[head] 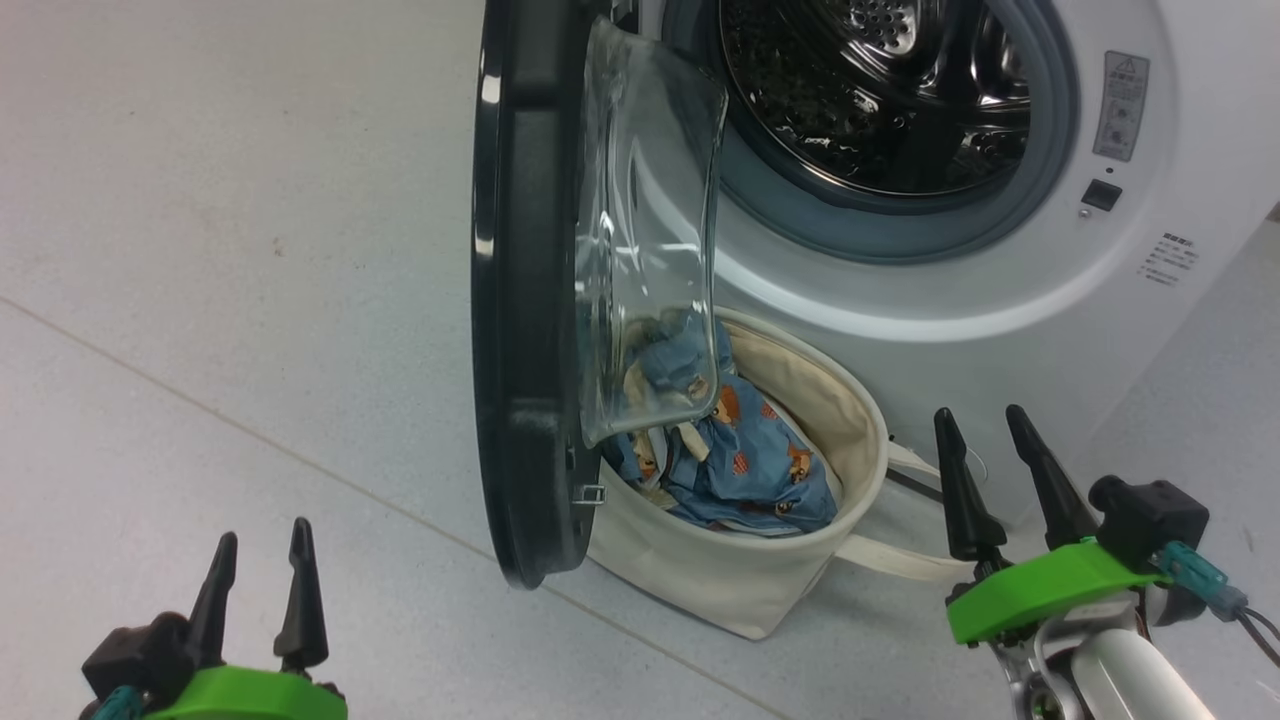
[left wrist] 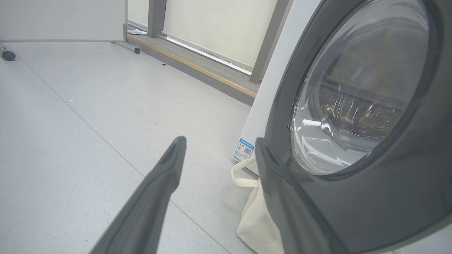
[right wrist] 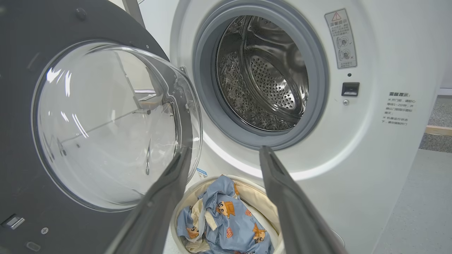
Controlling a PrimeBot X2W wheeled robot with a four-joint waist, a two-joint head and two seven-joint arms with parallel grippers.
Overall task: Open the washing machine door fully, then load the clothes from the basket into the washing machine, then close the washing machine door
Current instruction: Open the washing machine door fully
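Nearest us, the left gripper sits at the lower left of the head frame and the right gripper at the lower right. Both have fingers spread wide, with nothing between them.

Centre frame, the clothes lie heaped in the basket, which sits on the floor against the machine, below the drum mouth.

Here's the catch: the door stands edge-on, roughly square to the machine, with its glass bowl hanging over the basket's left side. By my read, a reach from the left could knock the door or be blocked by the glass. A grab from the right could snag the loop handle lying beneath the right fingers and drag the whole basket. A trailing sleeve might also catch on the grey gasket going in.

Pose: the left arm is low, fingers pointing up-frame, outside the door's black rim. In its wrist view one finger is just beside that rim; touching or not, I cannot tell. The right arm is forward, fingers tilted up-left, framing the clothes and the drum mouth in its wrist view.
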